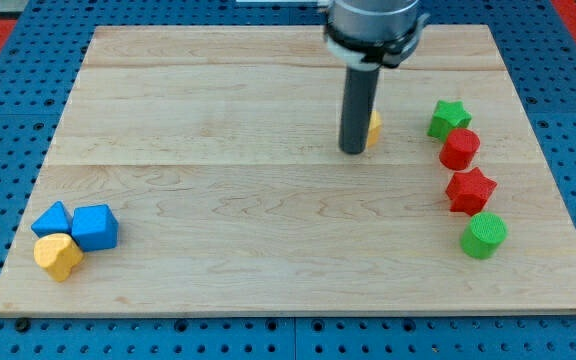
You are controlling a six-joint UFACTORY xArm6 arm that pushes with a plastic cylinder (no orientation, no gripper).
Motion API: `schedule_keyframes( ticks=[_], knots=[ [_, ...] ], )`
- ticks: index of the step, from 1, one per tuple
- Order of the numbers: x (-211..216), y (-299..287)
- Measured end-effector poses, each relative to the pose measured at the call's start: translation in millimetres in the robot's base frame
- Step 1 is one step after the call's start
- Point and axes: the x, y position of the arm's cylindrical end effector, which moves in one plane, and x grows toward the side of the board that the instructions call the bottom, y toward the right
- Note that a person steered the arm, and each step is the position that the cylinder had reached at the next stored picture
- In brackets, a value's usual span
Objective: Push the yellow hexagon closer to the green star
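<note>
The yellow hexagon lies near the board's upper middle, mostly hidden behind my rod; only its right edge shows. My tip rests on the board right against the hexagon's left side. The green star sits to the right of the hexagon, near the board's right edge, with a gap of bare wood between them.
Below the green star stand a red cylinder, a red star and a green cylinder. At the lower left are a blue triangle, a blue cube and a yellow heart. The wooden board lies on a blue pegboard.
</note>
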Motion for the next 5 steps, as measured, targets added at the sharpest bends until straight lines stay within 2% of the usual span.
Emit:
schedule_keyframes(
  ticks=[1, 2, 3, 4, 5],
  knots=[
    [-42.0, 28.5],
    [-54.4, -8.7],
    [-69.7, -14.1],
    [-88.5, 18.2],
    [-88.5, 64.1]
  ],
)
